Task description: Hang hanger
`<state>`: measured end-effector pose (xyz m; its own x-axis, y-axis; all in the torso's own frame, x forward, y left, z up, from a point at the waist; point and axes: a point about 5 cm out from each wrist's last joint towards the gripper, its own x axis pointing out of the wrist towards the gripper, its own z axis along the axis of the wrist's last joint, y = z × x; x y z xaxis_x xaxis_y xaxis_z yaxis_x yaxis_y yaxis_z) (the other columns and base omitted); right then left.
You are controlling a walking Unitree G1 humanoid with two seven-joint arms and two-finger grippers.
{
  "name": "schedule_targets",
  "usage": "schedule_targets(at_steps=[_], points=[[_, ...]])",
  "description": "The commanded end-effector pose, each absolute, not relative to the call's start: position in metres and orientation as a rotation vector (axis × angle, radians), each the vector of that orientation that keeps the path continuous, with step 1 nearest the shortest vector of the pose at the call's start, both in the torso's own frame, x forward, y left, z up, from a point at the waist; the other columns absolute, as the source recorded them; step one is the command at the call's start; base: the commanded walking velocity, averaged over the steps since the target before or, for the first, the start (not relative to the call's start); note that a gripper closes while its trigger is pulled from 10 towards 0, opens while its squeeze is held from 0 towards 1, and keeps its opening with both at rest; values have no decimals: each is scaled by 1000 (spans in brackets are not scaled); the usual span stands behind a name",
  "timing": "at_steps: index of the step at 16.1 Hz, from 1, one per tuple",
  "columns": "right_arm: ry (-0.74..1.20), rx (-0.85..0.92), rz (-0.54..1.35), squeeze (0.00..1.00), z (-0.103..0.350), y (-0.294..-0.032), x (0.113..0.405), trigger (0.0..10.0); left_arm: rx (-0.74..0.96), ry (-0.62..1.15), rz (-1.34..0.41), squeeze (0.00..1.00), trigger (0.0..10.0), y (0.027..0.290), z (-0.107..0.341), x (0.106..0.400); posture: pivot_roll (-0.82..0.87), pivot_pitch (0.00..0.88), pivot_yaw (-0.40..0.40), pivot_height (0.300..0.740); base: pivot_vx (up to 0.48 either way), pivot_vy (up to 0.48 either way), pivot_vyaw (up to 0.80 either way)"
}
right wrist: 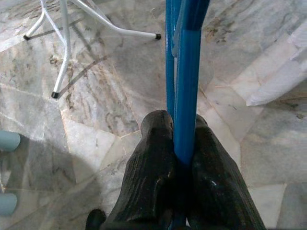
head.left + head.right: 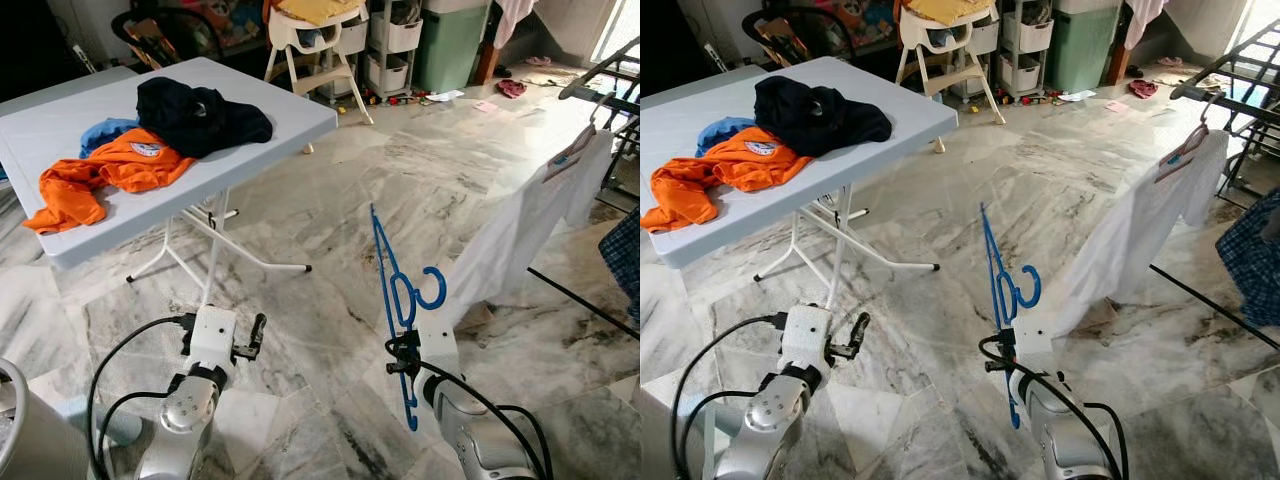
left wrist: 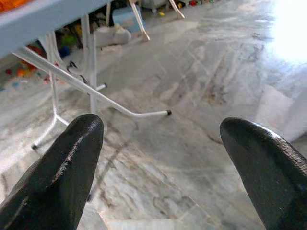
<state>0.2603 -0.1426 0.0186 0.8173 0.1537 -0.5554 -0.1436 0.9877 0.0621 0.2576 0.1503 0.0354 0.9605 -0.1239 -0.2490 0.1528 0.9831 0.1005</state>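
Right wrist view shows me my right claw (image 1: 178,158) squeezed tight on the blue hanger (image 2: 397,300), held up over the floor, my left claw (image 3: 163,158) is open and empty, and the drying rack (image 2: 610,75) is close by on the right.

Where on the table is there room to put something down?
The white folding table is bare along its right end, past the black garment, and along its far left edge. The middle is crowded: the black garment, orange shirt and blue cloth lie heaped together, touching.
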Motion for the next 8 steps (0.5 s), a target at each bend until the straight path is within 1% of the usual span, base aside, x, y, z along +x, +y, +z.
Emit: schedule_targets(at_steps=[1,3,4,7,8], points=[[575,19,133,0,25,-145,263,10000,113,277,-147,0,10000,152,32,258,-145,0,74,740,0,0,0],[555,67,50,0,30,-154,266,10000,64,288,-166,0,10000,151,30,255,-144,0,77,740,0,0,0],[563,71,40,0,29,-154,266,10000,53,288,-169,0,10000,151,30,254,-144,0,78,740,0,0,0],[576,75,8,0,29,-156,264,10000,12,290,-180,0,10000,151,31,257,-147,0,78,740,0,0,-775],[575,68,-1,0,29,-156,264,10000,13,287,-184,0,10000,150,32,259,-149,0,77,740,259,0,-800]])
